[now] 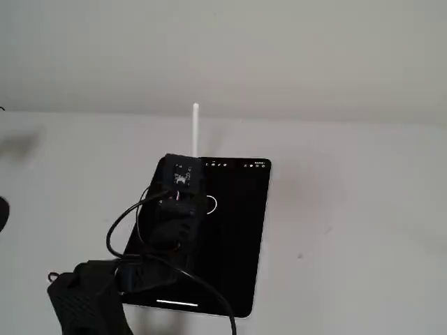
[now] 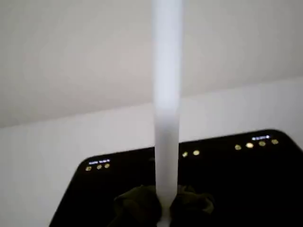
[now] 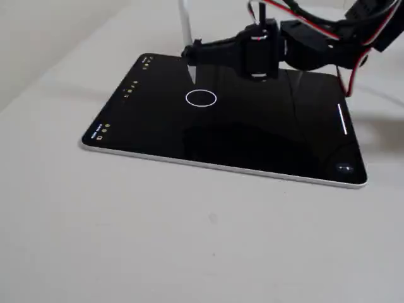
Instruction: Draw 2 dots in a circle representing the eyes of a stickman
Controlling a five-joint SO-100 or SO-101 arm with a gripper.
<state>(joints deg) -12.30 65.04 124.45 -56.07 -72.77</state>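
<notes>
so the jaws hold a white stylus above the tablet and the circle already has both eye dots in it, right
Not quite. The circle is empty: the side-on fixed view shows only black screen inside the ring, no dots. The rest holds: the gripper does hold the white stylus above the tablet, its tip just beside the ring.

We see a black tablet [image 3: 252, 142] lying flat on a pale grey-white table [image 3: 189, 240]. In a fixed view [image 1: 241, 251] its short edge with small icons [image 1: 237, 165] is on the far side, and a short white bar [image 1: 176, 303] glows at the near edge. In another fixed view the icons [image 3: 129, 88] run along the left edge, the white bar [image 3: 341, 118] at right. Wrist view shows yellowish icons [image 2: 251, 144] along the far edge. A plain pale wall [image 1: 279, 49] stands behind the table.
</notes>
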